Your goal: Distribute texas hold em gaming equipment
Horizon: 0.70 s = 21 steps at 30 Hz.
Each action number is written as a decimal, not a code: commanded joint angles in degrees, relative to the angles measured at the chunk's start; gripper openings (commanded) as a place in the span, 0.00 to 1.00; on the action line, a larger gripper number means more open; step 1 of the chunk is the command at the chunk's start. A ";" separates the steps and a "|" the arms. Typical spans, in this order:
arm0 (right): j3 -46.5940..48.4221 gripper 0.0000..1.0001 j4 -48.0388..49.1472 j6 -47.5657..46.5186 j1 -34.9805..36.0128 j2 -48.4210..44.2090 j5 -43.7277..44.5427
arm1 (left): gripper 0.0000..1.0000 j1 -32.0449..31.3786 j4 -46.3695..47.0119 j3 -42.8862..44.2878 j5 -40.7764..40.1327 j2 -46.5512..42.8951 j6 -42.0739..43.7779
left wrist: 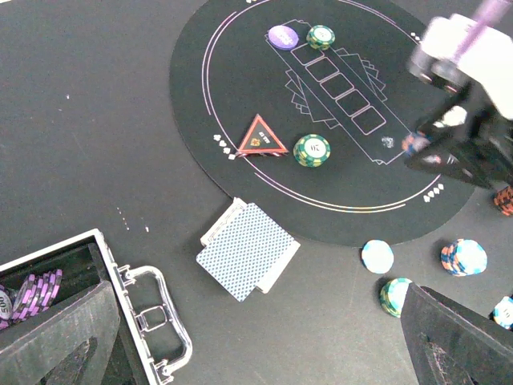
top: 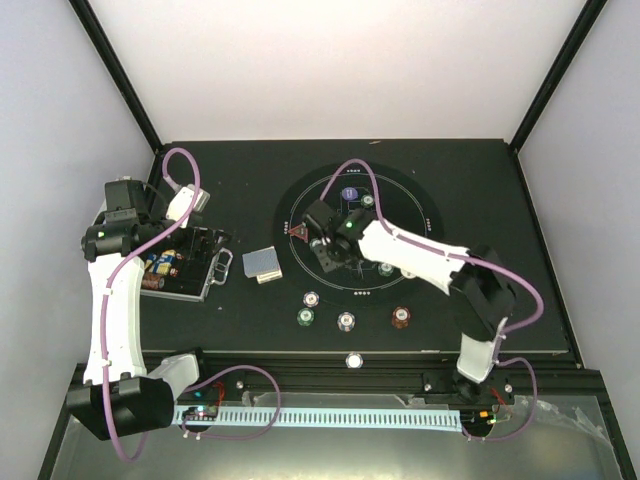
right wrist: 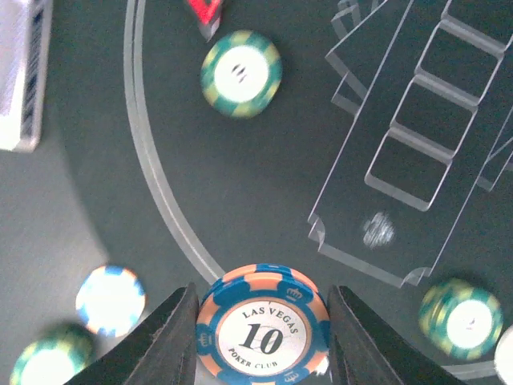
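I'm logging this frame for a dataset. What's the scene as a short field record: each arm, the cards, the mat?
right gripper: shut on orange-blue 10 chip, over round mat
left gripper: open, empty, near case
cards: one deck, off the mat, beside case
on mat: red triangle marker, purple button, three green chips

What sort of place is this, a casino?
Probably a robot test booth, not a casino: plain white walls box in a black table, and the right claw grips a poker chip by a round poker mat.
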 commanded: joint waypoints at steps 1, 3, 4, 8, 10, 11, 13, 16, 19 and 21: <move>8.39 0.04 0.66 -5.20 -5.79 8.42 -0.09 | 0.99 0.39 0.76 0.57 1.84 -0.49 -1.02; 12.87 0.04 0.62 -5.77 -8.19 13.60 -0.53 | 0.99 0.46 0.82 0.51 1.95 -0.27 -0.98; 15.00 0.04 0.60 -5.95 -8.89 15.65 -0.72 | 0.99 0.48 0.81 0.45 2.02 -0.22 -0.89; 25.12 0.04 -0.76 -6.53 -11.49 23.59 -1.69 | 0.99 0.41 0.78 0.42 2.28 0.02 -0.54; 29.95 0.04 -1.88 -6.88 -12.21 27.22 -1.48 | 0.99 0.39 1.05 0.27 2.66 0.06 -0.42; 32.33 0.04 -2.31 -6.91 -12.59 28.85 -1.51 | 0.99 0.39 1.23 0.21 2.81 0.05 -0.40; 36.87 0.04 -3.40 -6.78 -13.49 32.07 -1.83 | 0.99 0.39 1.58 0.15 2.96 0.05 -0.32; 43.46 0.05 -5.45 -6.83 -14.29 36.94 -2.61 | 0.99 0.45 2.22 0.07 2.84 0.08 -0.08; 47.54 0.06 -6.23 -6.87 -14.42 40.47 -3.15 | 0.99 0.42 2.68 0.15 2.78 0.28 -0.07; 48.66 0.06 -6.17 -6.76 -14.46 42.10 -3.30 | 0.99 0.44 2.77 0.24 2.96 0.62 -0.14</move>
